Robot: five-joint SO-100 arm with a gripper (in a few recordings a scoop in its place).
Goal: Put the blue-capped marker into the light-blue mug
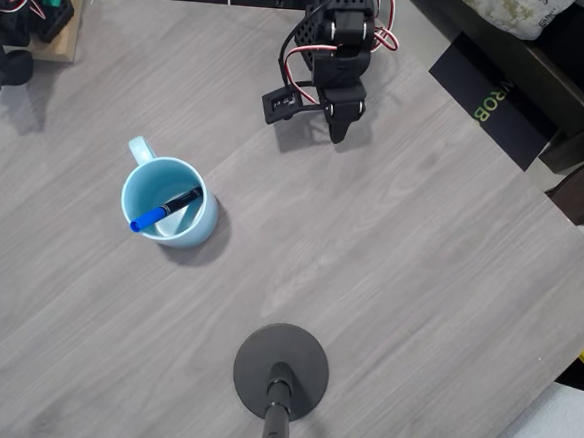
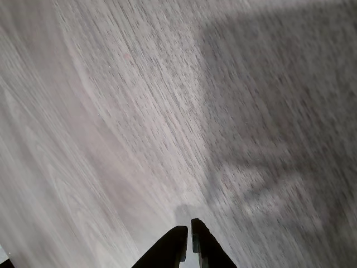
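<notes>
The light-blue mug (image 1: pixel 170 202) stands upright left of the table's middle in the overhead view, its handle pointing up-left. Inside it leans the blue-capped marker (image 1: pixel 164 211), black barrel toward the upper right, blue cap resting at the lower-left rim. My gripper (image 1: pixel 337 132) hangs at the table's far side, well to the upper right of the mug and apart from it. In the wrist view my gripper (image 2: pixel 188 230) has its two dark fingertips pressed together with nothing between them, just above bare wood grain.
A black round stand base (image 1: pixel 281 371) with a pole sits near the front edge. The grey wooden table (image 1: pixel 419 268) ends diagonally at the right. A wooden block (image 1: pixel 59 37) lies at the far left corner.
</notes>
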